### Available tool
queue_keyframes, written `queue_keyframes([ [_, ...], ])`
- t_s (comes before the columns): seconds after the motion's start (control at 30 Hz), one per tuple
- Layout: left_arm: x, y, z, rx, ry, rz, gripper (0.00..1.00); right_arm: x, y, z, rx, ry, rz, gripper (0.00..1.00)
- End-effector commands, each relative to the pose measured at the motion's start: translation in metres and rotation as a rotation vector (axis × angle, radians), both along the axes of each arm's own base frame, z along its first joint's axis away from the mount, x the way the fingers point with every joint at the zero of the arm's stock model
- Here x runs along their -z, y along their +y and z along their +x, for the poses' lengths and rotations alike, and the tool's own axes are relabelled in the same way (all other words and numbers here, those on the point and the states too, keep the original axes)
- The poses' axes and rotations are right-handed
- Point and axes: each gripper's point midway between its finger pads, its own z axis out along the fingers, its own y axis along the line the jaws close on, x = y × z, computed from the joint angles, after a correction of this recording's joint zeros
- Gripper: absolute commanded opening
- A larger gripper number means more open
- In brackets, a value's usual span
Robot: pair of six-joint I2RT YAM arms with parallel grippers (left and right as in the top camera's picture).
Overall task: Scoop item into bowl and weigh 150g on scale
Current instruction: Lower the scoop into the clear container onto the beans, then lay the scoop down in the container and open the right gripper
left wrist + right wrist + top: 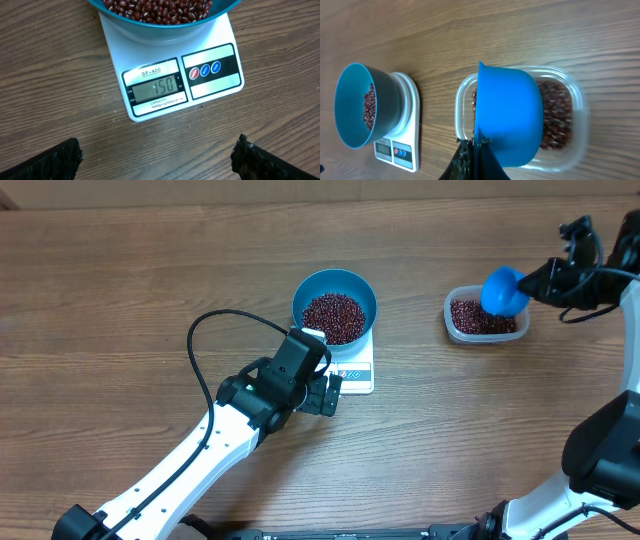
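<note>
In L wrist view only, scale [212,90] disp. reads 150.

Beans [333,317] lie in the bowl [335,280] on the scale [358,372], with the tub [449,320] well apart to its right.

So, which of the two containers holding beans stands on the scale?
The round blue bowl stands on the white scale. The clear tub sits directly on the table, below the blue scoop.
</note>
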Motion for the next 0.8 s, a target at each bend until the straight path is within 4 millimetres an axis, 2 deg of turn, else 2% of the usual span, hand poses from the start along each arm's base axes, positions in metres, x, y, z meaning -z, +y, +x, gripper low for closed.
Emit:
queue_keyframes([
  [0.0, 0.002, 0.004, -0.001, 0.007, -0.002, 0.015, 0.99, 0.011, 0.018, 0.001, -0.056, -0.048, 0.117, 0.04],
  [0.23, 0.002, 0.004, -0.001, 0.007, -0.002, 0.015, 1.0, 0.03, 0.02, 0.001, -0.059, -0.061, 0.128, 0.04],
  [0.77, 0.002, 0.004, -0.001, 0.007, -0.002, 0.015, 1.0, 0.035, 0.019, -0.004, -0.025, -0.014, 0.135, 0.04],
])
